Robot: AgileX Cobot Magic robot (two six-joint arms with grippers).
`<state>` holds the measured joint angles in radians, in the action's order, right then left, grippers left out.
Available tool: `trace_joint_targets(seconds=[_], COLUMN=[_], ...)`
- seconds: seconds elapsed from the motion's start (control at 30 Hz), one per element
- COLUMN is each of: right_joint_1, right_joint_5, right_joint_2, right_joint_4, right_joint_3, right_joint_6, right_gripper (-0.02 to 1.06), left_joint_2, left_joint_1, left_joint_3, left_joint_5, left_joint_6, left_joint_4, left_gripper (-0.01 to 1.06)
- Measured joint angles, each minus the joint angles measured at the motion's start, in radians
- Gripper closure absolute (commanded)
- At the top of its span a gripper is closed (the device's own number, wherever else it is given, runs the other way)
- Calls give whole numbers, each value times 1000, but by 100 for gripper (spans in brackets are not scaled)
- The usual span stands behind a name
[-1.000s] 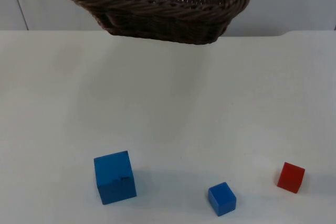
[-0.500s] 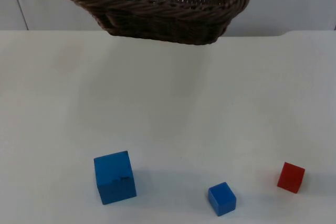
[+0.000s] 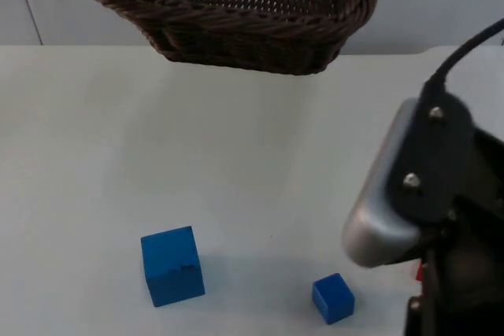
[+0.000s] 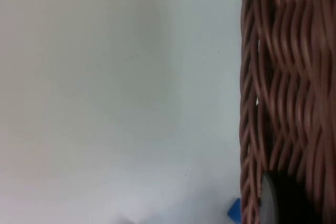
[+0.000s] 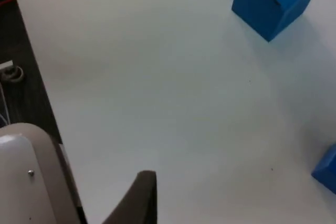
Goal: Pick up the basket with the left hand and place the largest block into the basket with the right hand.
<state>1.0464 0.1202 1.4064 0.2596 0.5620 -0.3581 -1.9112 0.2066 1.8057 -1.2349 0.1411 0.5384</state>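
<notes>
Dark brown woven wicker basket (image 3: 236,13) held aloft over far end of white surface (image 3: 236,163) — left gripper (image 4: 283,203) clamped on its rim. Large blue cube block (image 3: 172,265) sitting at near edge, small blue cube block (image 3: 333,298) beside it to the right. Right gripper (image 5: 144,195) above surface near small block — finger state: can't tell.
</notes>
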Motion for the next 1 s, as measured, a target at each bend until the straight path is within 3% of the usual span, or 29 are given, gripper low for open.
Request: trace_joint_targets(seconds=[0.2,0.33,0.67,1.0], right_joint_1=[7,7,7,16], right_joint_5=[-215,-273,-295,-286], right_joint_2=[152,208,390,541], right_joint_4=[-6,-6,4,116], right_joint_3=[2,30,190,351], right_joint_6=[26,-3,-56,-3], right_gripper=[7,7,7,7], left_joint_2=[0,0,0,0], left_joint_1=[0,0,0,0], left_joint_3=[0,0,0,0], left_joint_5=[0,0,0,9], left_joint_6=[0,0,-2,-4], left_joint_4=[0,0,0,2], left_gripper=[105,105,105,105])
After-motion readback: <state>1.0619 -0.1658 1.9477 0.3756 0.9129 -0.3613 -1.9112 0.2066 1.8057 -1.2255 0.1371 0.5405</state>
